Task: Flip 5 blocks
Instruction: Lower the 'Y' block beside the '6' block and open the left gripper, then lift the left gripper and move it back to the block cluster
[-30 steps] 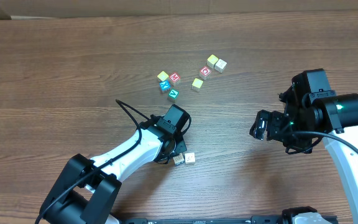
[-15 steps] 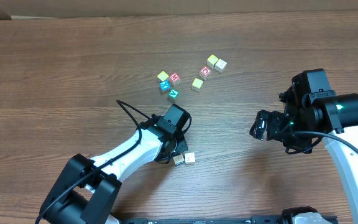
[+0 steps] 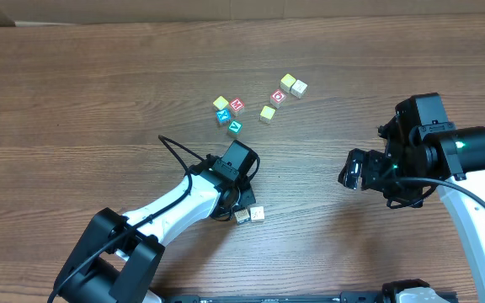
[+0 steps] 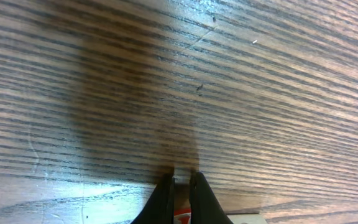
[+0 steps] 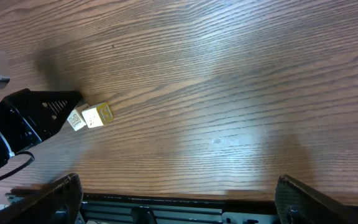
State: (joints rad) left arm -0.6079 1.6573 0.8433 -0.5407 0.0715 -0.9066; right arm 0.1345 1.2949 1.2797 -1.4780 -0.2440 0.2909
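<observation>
Blocks (image 3: 267,113) lie on the brown wooden table (image 3: 74,93): most sit in a loose scatter toward the far middle, and two more lie nearer my side. The left arm (image 3: 171,206) reaches in from the near edge. The right arm (image 3: 466,189) stands off to the right, well apart from every block. I read the right gripper (image 5: 178,182) as spread wide, with only bare table between its fingers. The left gripper (image 4: 182,182) is pinched narrow and low over the wood; I cannot tell whether it grips anything. From the right wrist the left gripper's black tip sits just beside the pale pair (image 3: 249,215), which touch each other. In the far scatter I pick out a green block (image 3: 235,127), a blue block (image 3: 223,116) and a red M block (image 3: 237,105) close together
</observation>
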